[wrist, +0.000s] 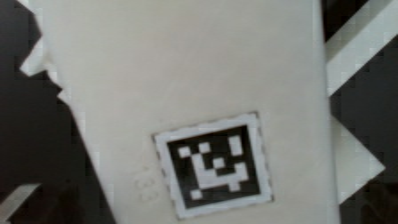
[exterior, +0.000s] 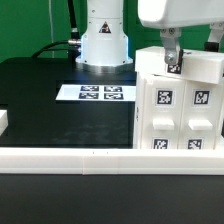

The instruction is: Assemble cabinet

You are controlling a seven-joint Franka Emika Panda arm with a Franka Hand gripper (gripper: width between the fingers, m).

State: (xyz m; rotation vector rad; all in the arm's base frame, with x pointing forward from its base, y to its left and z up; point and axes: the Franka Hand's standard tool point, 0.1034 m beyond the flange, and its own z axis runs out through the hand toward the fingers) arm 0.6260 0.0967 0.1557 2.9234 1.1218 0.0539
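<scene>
The cabinet (exterior: pixel 180 105) is a large white box with several black-and-white tags on its front, standing at the exterior view's right on the black table. My gripper (exterior: pixel 172 62) comes down from above onto a separate white part lying on top of the cabinet, its fingers wide apart against the white part. In the wrist view a white panel (wrist: pixel 169 90) with one tag (wrist: pixel 217 165) fills the picture at very close range. My fingers do not show there, so the grip itself is hidden.
The marker board (exterior: pixel 100 93) lies flat in the middle of the table. The robot's base (exterior: pixel 105 40) stands behind it. A long white rail (exterior: pixel 90 157) runs along the front edge. A small white piece (exterior: pixel 3 122) lies at the exterior view's left edge.
</scene>
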